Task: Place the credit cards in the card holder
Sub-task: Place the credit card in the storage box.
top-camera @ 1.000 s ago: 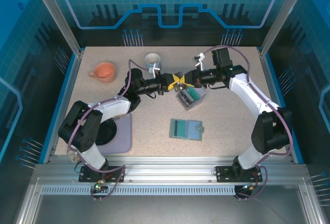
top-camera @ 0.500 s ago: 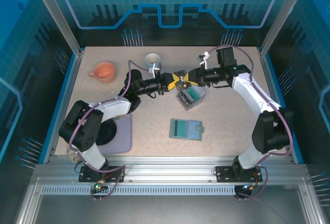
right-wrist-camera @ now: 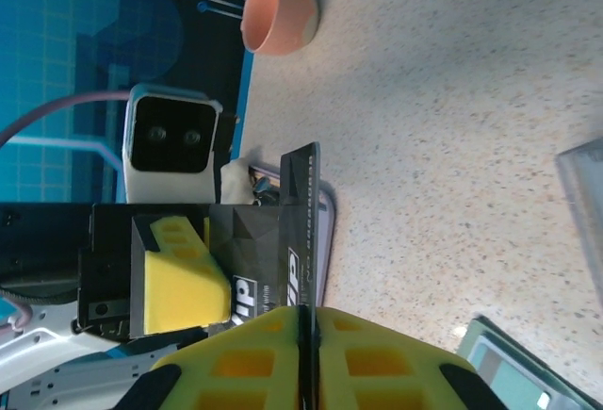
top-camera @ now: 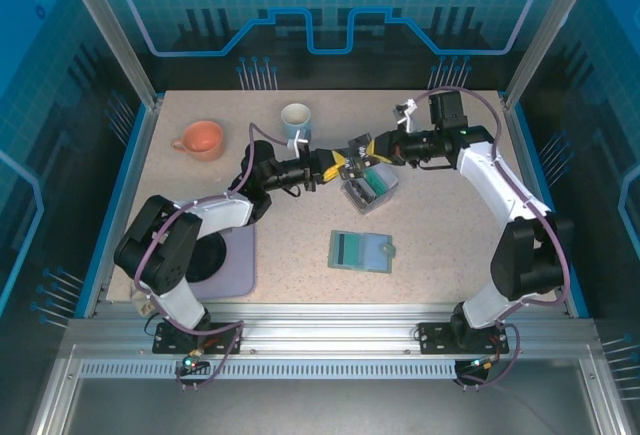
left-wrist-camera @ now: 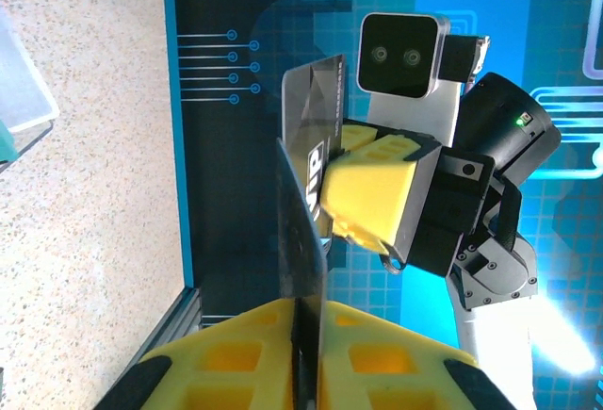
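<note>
Above the clear box [top-camera: 351,196], I have left hand [top-camera: 336,163] and right hand [top-camera: 366,152] each clamped on its own dark card [left-wrist-camera: 303,240]; the card holder [top-camera: 362,251] lies open on the worktop [top-camera: 450,245], so pocketing is not yet done, with teal cards [top-camera: 373,186] boxed.

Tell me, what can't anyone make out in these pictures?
- Printing on the right hand's dark card: left wrist view, nearly edge-on, partly behind the right gripper.
- How many credit cards lie in the clear box: top view, too small.
- Pockets of the card holder: top view too small; right wrist view's bottom edge cuts it.
</note>
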